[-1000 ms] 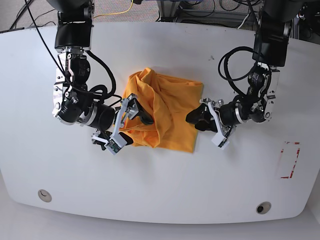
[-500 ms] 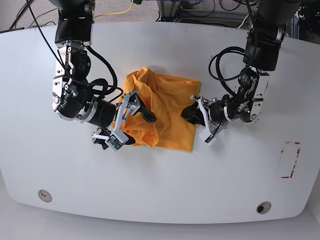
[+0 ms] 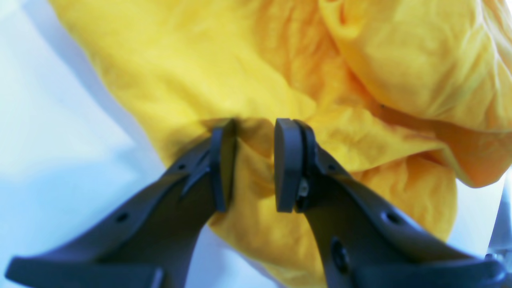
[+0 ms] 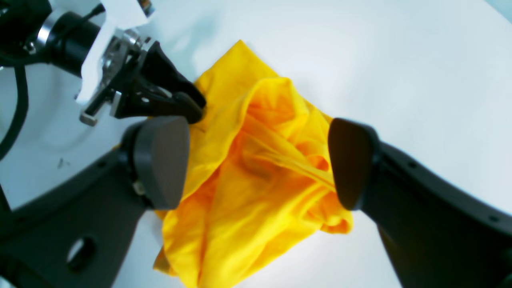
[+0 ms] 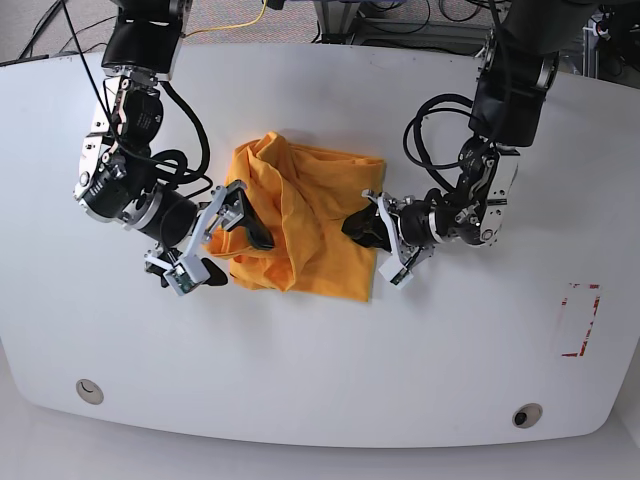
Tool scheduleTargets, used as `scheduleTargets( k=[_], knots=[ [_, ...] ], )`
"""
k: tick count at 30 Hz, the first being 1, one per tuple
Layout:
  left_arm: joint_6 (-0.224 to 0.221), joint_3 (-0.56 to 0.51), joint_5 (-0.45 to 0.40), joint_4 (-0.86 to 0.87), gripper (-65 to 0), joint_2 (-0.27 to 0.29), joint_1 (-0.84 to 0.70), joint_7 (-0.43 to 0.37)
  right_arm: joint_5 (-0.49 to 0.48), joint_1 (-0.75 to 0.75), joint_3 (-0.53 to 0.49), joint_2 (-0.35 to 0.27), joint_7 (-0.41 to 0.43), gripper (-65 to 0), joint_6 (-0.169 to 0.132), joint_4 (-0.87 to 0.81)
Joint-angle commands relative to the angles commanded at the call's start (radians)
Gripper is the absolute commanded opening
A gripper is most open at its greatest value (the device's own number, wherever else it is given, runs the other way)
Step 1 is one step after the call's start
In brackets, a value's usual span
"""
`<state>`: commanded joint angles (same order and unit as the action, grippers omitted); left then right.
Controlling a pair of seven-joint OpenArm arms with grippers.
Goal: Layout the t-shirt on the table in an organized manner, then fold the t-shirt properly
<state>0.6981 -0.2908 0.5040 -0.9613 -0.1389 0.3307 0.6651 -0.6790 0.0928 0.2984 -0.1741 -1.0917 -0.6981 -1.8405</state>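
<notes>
So the left gripper [image 3: 255,164] is pinching a fold of the crumpled t-shirt [image 5: 300,225] mid-table [image 5: 320,370], right gripper [image 4: 256,164] is hanging wide open over it.

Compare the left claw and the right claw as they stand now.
The left claw has its jaws nearly closed on a fold of the t-shirt; the right claw has its jaws spread wide with cloth between them, gripping nothing. In the base view the left claw is at the shirt's right edge and the right claw at its left edge. Both have dark fingers.

yellow cable [image 5: 240,20], black cables [image 5: 400,25], floor
</notes>
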Motion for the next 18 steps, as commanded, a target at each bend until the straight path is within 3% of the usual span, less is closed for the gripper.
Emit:
scheduleTargets(
  k=[8, 18],
  knots=[
    [0.0, 0.002, 0.0, -0.002, -49.7, 0.0, -0.021, 0.0, -0.003, -0.018, 0.06, 0.021, -0.049, -13.6, 0.0, 0.084],
    [0.0, 0.002, 0.0, -0.002, -49.7, 0.002, -0.021, 0.0, -0.002, -0.006, 0.081, 0.044, -0.041, -13.5, 0.0, 0.17]
  ],
)
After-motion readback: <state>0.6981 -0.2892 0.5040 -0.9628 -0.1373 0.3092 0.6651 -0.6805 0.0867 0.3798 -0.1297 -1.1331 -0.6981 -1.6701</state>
